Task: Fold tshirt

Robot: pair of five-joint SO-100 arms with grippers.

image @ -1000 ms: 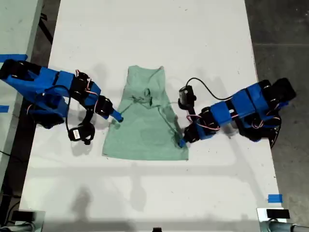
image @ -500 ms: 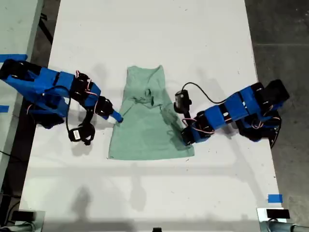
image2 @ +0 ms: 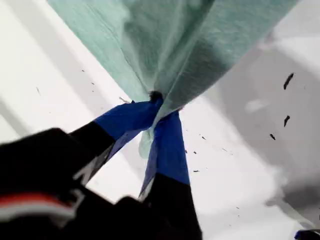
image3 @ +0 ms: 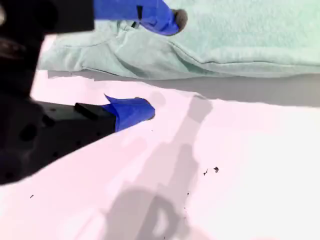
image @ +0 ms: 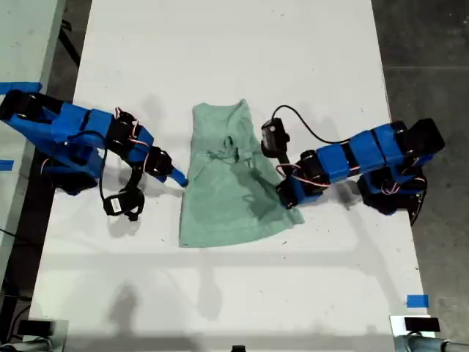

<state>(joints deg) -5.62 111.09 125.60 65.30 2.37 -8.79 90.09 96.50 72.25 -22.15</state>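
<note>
The pale mint-green tshirt (image: 227,183) lies rumpled on the white table (image: 234,59), neck toward the far end. My first gripper (image: 287,196) is shut on its edge at the exterior view's right. The first wrist view shows that cloth (image2: 175,45) bunched and pulled taut between the blue fingertips of my first gripper (image2: 157,107). My second gripper (image: 179,178) rests at the shirt's opposite edge. In its wrist view the second gripper (image3: 150,65) is open, one blue fingertip (image3: 162,17) over the tshirt (image3: 240,35), the other on bare table.
A blue tape mark (image: 416,301) sits near the table's front corner at the exterior view's right. Dark floor (image: 429,59) lies beyond that side. Another pale surface with blue tape (image: 18,86) stands at the exterior view's left.
My first gripper has pulled the shirt's edge toward the exterior view's right and a little farther back. The hem has slid away from my second gripper, which has stayed put.
</note>
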